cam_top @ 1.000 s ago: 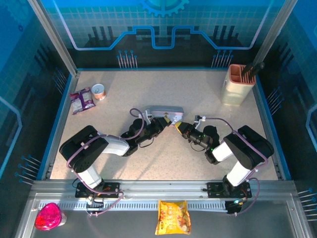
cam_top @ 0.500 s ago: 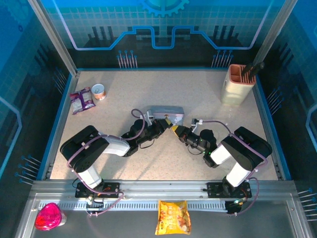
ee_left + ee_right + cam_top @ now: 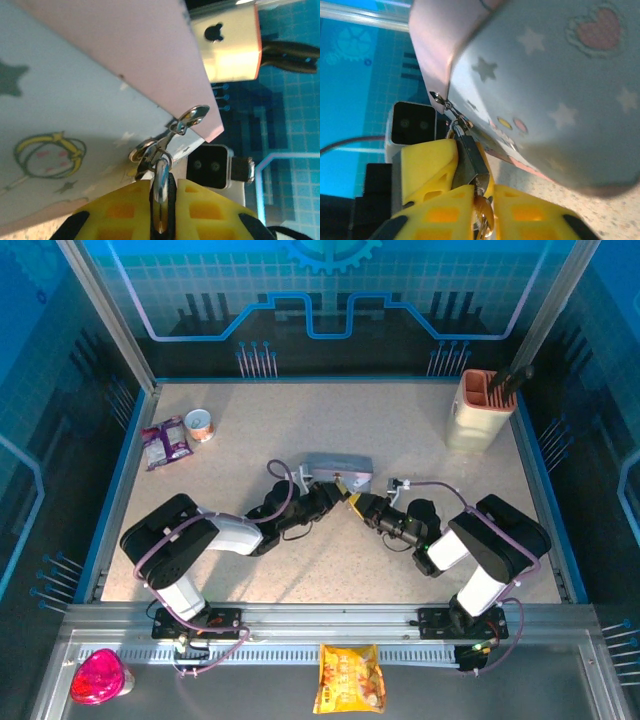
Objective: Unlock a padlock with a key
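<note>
The padlock (image 3: pixel 470 157) is small, with a dark body. It hangs by its silver shackle (image 3: pixel 161 192) from the hasp (image 3: pixel 192 115) of a pale blue cartoon tin (image 3: pixel 338 465) at mid-table. My left gripper (image 3: pixel 164 182) is shut on the padlock, its yellow fingers (image 3: pixel 425 160) on either side of the body. My right gripper (image 3: pixel 482 192) comes in from the right, fingers close around a brownish key (image 3: pixel 484 212). The key's tip meets the bottom of the padlock. In the top view the two grippers (image 3: pixel 335 495) (image 3: pixel 358 503) meet just in front of the tin.
A cream and orange utensil holder (image 3: pixel 482 410) stands at the back right. A purple snack packet (image 3: pixel 165 442) and a small round can (image 3: pixel 201 424) lie at the back left. A pink object (image 3: pixel 100 677) and a chips bag (image 3: pixel 349 678) sit on the front ledge.
My right gripper has moved only slightly. The tin has shifted slightly. The left arm has barely moved.
</note>
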`<action>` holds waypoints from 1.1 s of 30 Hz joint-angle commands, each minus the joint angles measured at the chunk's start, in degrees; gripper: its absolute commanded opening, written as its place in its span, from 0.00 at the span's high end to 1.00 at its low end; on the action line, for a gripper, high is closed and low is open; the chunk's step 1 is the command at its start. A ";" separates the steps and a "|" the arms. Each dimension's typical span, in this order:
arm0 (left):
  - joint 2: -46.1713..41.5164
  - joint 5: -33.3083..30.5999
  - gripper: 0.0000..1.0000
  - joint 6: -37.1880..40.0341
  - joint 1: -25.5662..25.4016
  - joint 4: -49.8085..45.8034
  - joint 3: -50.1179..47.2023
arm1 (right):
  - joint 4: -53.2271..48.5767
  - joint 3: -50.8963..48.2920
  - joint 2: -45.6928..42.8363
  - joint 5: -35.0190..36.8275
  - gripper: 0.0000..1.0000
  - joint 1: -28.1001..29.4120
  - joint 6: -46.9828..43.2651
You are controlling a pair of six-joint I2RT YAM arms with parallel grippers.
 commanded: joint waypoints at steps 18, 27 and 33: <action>-8.19 0.08 1.00 6.08 -1.50 -29.46 8.60 | -21.59 -3.57 -11.19 -1.61 0.70 -0.89 -23.99; -6.24 1.31 1.00 4.87 -1.13 -28.01 9.63 | -52.62 -0.60 -35.70 21.74 0.71 11.35 -55.88; -6.25 2.25 1.00 4.65 -1.14 -28.75 10.68 | -47.86 -2.17 -37.07 30.85 0.71 17.94 -69.61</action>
